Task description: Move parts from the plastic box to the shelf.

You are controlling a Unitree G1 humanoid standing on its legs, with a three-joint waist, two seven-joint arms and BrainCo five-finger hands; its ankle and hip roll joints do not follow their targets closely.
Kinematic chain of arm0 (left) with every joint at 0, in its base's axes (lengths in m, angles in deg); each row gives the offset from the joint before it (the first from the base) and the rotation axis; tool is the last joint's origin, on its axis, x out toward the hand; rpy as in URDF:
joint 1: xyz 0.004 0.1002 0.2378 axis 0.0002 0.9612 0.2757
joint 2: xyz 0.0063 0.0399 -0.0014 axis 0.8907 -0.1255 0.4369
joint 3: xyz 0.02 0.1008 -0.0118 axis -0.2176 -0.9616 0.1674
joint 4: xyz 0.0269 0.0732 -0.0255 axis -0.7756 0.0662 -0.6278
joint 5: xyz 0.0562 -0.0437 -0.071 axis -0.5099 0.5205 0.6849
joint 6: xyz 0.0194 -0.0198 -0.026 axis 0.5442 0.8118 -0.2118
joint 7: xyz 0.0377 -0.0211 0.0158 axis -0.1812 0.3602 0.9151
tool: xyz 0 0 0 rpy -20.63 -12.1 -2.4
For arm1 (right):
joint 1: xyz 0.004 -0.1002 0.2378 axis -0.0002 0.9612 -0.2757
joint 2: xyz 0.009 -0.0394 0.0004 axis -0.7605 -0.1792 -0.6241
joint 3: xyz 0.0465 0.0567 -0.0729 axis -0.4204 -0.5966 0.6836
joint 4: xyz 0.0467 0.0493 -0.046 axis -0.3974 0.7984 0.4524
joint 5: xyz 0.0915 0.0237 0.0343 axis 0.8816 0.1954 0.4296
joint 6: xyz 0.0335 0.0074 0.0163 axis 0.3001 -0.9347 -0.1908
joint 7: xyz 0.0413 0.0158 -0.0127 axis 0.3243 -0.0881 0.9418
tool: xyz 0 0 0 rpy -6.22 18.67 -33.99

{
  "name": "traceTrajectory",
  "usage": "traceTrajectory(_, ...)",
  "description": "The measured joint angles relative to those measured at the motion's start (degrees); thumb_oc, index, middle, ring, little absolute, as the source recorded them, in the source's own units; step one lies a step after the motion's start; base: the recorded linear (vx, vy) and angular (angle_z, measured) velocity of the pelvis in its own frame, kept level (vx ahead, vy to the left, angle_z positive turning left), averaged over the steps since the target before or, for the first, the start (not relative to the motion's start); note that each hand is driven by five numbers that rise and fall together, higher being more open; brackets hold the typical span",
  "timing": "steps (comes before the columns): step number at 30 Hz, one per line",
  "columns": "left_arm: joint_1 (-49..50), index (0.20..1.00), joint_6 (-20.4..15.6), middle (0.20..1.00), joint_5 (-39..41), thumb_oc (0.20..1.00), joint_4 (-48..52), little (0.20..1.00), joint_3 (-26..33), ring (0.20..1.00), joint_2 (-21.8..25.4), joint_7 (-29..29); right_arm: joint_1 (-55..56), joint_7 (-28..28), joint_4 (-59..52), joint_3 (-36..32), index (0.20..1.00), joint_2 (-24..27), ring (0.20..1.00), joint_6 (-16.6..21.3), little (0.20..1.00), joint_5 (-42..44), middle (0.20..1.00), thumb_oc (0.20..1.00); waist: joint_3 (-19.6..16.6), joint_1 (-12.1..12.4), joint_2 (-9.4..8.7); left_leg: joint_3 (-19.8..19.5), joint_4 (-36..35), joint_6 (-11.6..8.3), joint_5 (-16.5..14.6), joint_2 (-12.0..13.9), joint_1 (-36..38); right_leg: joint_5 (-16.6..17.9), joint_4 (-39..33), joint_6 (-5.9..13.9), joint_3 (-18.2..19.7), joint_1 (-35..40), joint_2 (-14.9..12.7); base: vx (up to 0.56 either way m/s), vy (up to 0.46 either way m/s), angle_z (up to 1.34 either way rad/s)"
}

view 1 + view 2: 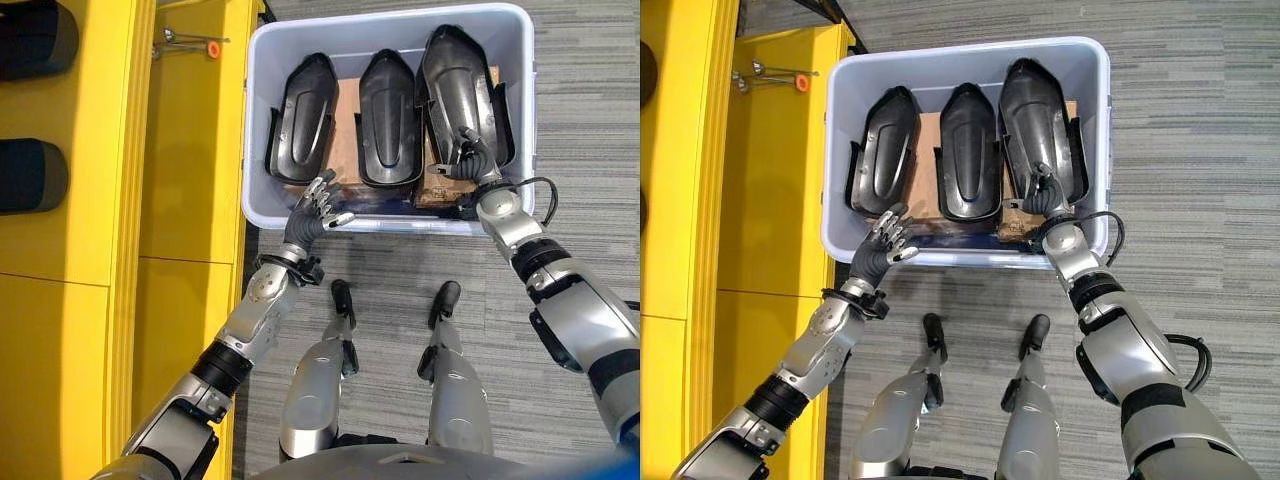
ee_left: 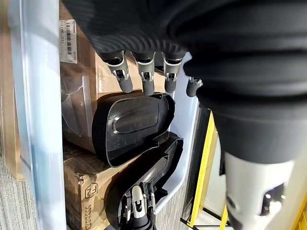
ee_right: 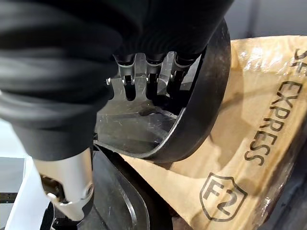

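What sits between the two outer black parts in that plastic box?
In the left eye view, a third black moulded plastic part lies between the left-hand one and the right-hand one.

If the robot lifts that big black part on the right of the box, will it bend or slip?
The black part looks like a stiff moulded shell, so it probably keeps its shape. Its glossy surface may be slippery. The right hand reaches into its hollow, so it might tip when lifted.
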Motion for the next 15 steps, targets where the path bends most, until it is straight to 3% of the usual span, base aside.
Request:
traceTrajectory(8, -0.8, 1.0, -0.5, 1.0, 0.0, 1.0, 0.0, 1.0, -1.3, 1.0, -0.5, 0.0, 0.6, 1.0, -2.3, -0.9, 1.0, -0.5, 1.0, 0.4, 1.0, 3.5, 1.0, 1.0, 0.4, -0.4, 0.44, -0.3, 0.4, 0.02, 0.0, 0.0, -0.3, -0.1, 0.8, -0.02, 0.0, -0.5, -0.2, 0.0, 0.0, 0.01)
traceTrajectory(15, -0.6, 1.0, -0.5, 1.0, 0.0, 1.0, 0.0, 1.0, -1.0, 1.0, -0.6, 0.2, 7.8, 3.4, -20.2, 3.8, 1.0, -0.7, 1.0, -0.3, 1.0, 5.0, 1.0, 1.0, 0.4, -1.7, 0.42, -0.4, 0.5, 0.28, 0.2, 0.0, -1.8, -0.2, 1.5, -0.2, 0.0, -2.1, -0.2, 0.0, -0.004, 0.01)
